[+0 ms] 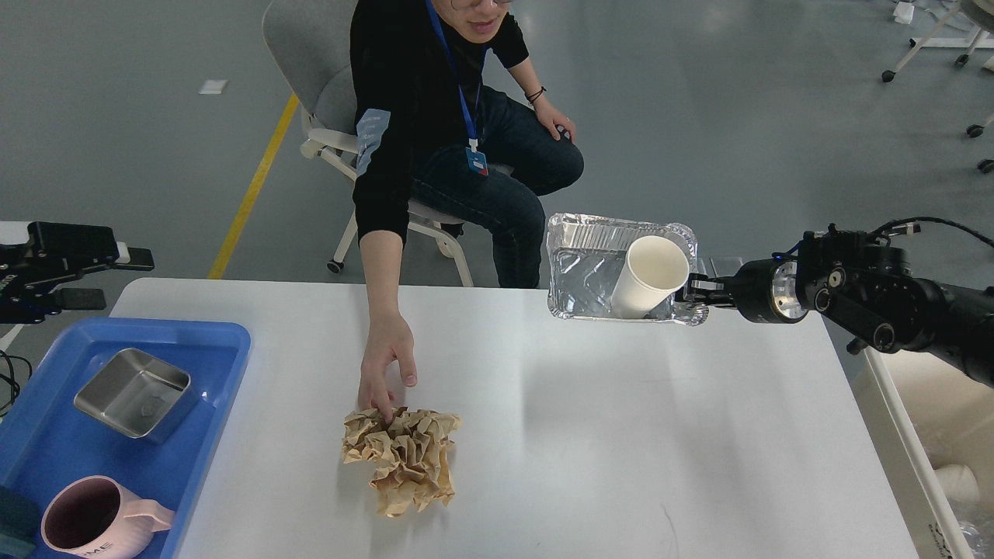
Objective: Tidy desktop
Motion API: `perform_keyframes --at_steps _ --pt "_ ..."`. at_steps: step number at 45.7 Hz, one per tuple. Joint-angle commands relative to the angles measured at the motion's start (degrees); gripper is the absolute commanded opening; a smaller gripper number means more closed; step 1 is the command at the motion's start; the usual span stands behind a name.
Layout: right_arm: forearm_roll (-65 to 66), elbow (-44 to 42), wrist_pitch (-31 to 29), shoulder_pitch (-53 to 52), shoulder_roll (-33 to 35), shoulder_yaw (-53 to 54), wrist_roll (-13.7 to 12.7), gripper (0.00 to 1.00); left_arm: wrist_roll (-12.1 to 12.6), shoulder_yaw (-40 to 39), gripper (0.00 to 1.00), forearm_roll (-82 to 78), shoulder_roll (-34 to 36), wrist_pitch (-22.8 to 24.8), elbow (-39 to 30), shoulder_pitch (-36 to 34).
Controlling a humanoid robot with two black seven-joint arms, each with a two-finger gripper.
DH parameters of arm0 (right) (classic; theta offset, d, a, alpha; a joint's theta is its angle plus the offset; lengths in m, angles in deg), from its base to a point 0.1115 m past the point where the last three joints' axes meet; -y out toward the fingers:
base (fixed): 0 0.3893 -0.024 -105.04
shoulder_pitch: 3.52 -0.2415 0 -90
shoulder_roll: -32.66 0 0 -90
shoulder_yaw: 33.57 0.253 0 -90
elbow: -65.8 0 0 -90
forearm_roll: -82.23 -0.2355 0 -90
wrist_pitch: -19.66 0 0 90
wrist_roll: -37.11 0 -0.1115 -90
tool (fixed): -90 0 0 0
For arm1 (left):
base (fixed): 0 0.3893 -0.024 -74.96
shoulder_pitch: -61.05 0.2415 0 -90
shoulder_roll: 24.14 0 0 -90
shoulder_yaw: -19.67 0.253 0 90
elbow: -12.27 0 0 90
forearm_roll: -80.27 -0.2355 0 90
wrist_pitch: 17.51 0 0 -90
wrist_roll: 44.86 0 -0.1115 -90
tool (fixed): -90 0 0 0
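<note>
The white desktop (590, 435) fills the lower middle of the head view. My right gripper (693, 293) is shut on the right rim of a foil tray (586, 272) and holds it above the desktop's far edge. A white paper cup (648, 276) leans inside the tray. A crumpled brown paper ball (404, 460) lies on the desktop left of centre, with a person's hand (386, 365) touching its top. My left gripper (109, 276) is at the far left, above the desktop's corner, open and empty.
A blue bin (225, 349) at the left holds a steel square dish (133, 392) and a pink mug (89, 522). A seated person (435, 116) leans over the far edge. A white container (932, 435) stands to the right of the desktop.
</note>
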Motion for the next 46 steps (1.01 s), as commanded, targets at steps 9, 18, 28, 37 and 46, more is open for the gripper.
perform_keyframes --at_steps 9,18,28,37,46 --pt "0.0 0.0 0.0 0.0 0.1 0.0 0.0 0.0 0.7 0.6 0.98 -10.3 -20.2 -0.9 5.1 -0.2" --pt "0.0 0.0 0.0 0.1 0.2 0.0 0.0 0.0 6.2 2.8 0.98 -13.3 -34.2 -0.8 9.1 -0.5" --pt "0.0 -0.2 0.0 0.5 0.3 0.0 0.0 0.0 14.3 7.5 0.98 -13.3 -39.4 -0.2 9.0 -0.9" --pt "0.0 -0.3 0.0 0.6 0.3 0.0 0.0 0.0 14.9 12.7 0.98 -13.0 -41.1 1.6 8.6 -1.8" --pt "0.0 -0.4 0.0 0.7 0.3 0.0 0.0 0.0 15.9 14.4 0.98 -13.0 -41.7 1.8 8.7 -0.9"
